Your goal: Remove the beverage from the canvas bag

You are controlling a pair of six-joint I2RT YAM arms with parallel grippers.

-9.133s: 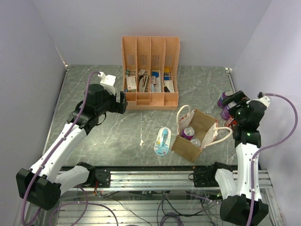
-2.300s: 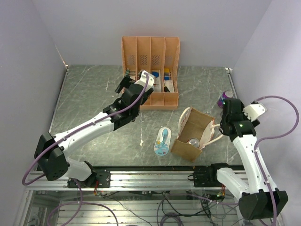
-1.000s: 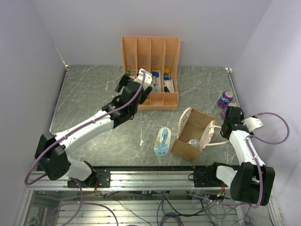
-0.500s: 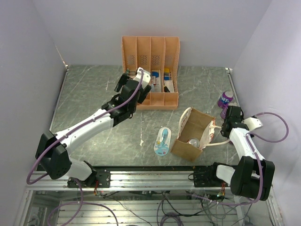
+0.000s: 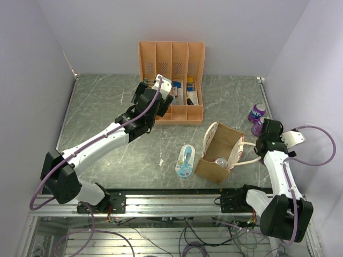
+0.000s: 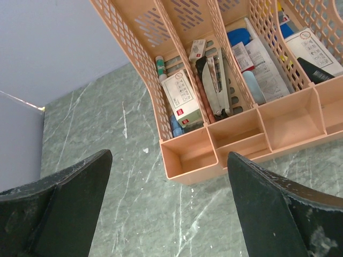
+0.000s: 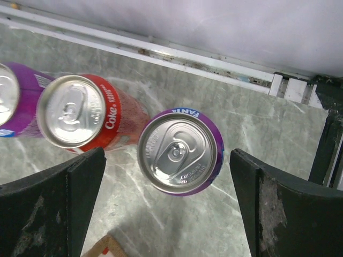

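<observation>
Grey-green marble table [image 5: 96, 123], lilac walls [image 5: 107, 32]. L gripper [image 6: 169, 156] was wide open and empty over the orange organizer [image 5: 171, 59] front bins, upper centre of top view. R gripper [image 7: 167, 154] was wide open, holding nothing, over a purple Fanta can [image 7: 179, 152] beside a Coke can [image 7: 80, 118]. Canvas bag [image 5: 211, 170] sat lower right-centre, one can [image 5: 221, 161] inside.

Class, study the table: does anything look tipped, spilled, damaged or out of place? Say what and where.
Nothing looks spilled or broken. The canvas bag sits skewed to the table edge, one cream handle flopped out to its right. A packet lies flat just left of it. The cans at the right stand upright.
</observation>
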